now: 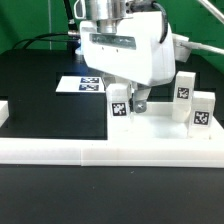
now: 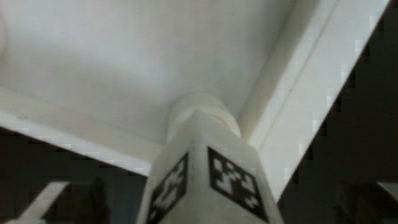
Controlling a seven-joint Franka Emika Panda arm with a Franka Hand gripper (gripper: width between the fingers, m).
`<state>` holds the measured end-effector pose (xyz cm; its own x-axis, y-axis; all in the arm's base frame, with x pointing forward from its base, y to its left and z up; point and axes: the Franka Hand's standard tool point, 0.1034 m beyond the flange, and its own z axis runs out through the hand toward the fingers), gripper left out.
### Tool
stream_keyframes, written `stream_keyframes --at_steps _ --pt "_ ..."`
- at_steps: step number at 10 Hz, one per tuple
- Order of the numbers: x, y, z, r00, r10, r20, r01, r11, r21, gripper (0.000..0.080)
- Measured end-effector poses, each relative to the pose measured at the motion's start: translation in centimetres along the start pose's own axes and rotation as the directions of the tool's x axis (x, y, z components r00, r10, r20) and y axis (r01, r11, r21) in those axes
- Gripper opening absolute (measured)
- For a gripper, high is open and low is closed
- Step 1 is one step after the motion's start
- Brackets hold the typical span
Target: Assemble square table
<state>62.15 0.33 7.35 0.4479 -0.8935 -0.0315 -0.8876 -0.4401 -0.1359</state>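
Ext view, left to right: flat white marker board (image 1: 90, 84) w/ black-and-white tags on the black table (image 1: 40, 80). Big white plastic square tabletop (image 1: 100, 140) below the gripper (image 1: 128, 103), which is clamped on a small white tagged block leg (image 1: 119, 100) standing over the tabletop. Two more white tagged legs (image 1: 184, 88) (image 1: 201, 112) upright to the right. Wrist view: held leg (image 2: 205, 160) above the tabletop's raised rim (image 2: 294, 90). Tags only, no readable writing.

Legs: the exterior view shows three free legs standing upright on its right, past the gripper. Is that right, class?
Not quite. The exterior view shows two free legs upright there, not three; the gripper holds a third leg.
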Motion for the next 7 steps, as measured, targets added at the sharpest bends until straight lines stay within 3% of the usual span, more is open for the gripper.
stream_keyframes --at_steps 3,7 --pt "0.07 0.09 0.06 0.976 -0.22 0.0 0.22 0.976 -0.002 0.0648" --pt "0.5 -0.19 -0.13 0.841 -0.539 -0.034 0.54 0.842 0.003 0.0649"
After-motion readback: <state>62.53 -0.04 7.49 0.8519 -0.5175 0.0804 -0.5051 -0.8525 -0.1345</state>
